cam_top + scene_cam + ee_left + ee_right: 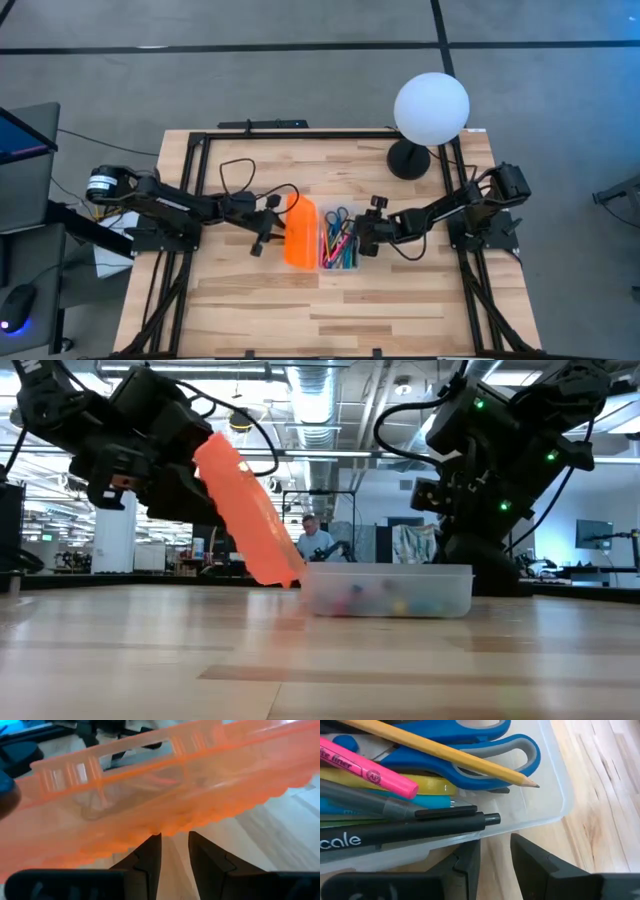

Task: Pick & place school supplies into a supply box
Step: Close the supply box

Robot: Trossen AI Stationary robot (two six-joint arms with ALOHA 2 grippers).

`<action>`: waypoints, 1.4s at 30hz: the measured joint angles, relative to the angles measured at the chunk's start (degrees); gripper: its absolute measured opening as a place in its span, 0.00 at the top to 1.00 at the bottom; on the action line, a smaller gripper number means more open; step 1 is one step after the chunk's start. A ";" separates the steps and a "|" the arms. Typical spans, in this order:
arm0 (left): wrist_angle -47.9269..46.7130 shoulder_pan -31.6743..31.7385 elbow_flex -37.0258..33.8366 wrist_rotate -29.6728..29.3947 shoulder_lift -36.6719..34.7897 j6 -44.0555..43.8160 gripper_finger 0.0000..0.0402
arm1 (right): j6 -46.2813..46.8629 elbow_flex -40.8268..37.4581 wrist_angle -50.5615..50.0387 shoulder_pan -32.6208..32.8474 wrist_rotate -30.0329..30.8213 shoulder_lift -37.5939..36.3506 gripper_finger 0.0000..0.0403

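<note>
The supply box (338, 240) is a clear case that stands on the table (420, 300) with its bottom down. It holds the school supplies: blue scissors (470, 750), a yellow pencil (445, 752), a pink highlighter (365, 767) and a black pen (405, 830). Its orange lid (300, 232) is off the box, just left of it. In the low view the lid (245, 510) slants, with its left long edge raised. My left gripper (268, 232) is part open at that edge. My right gripper (362, 238) is at the box's right long wall. My left gripper meets the lid's scalloped long edge (165, 829) with its fingertips (150, 851), which lie side by side across the edge, a scallop between them. It reaches in from the table's left, slanting slightly down. The lid hangs tilted, its other long edge (288, 578) low beside the box. My right gripper has its fingertips (471, 854) at the box's right long wall, just under the rim (520, 822), near a rounded corner. It comes from the table's right, slanting down. The rim hides what lies between the tips. The box stays flat on the table.
A white globe lamp (431, 108) on a black base (408, 160) stands at the table's far right. Cables (235, 175) trail behind the left arm. Bare wood lies along the near side. A person (312, 535) sits far off in the room behind.
</note>
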 joint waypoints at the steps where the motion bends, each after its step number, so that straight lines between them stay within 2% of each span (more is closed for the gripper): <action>1: 0.09 -0.42 0.19 0.00 0.00 0.02 0.77 | -0.12 0.00 0.18 -0.04 0.02 0.00 0.75; 11: 0.24 -4.02 2.87 -0.37 0.00 0.84 0.77 | -0.88 0.02 3.70 -1.90 -2.44 0.00 0.75; 18: 0.24 -4.22 4.58 -1.25 0.00 1.63 0.77 | -1.60 0.04 5.29 -1.66 -2.70 -0.04 0.75; 24: 1.89 -4.05 5.48 -4.61 1.42 2.25 0.77 | -1.60 0.07 6.69 -1.48 -5.40 -0.06 0.75; 32: 9.88 -4.03 5.50 -4.47 8.36 2.22 0.77 | -1.11 0.09 7.60 -0.25 -5.34 -0.11 0.75; 42: 10.25 -4.03 5.52 -4.72 9.03 2.20 0.77 | 3.07 0.11 1.15 -0.28 -0.53 -0.49 0.75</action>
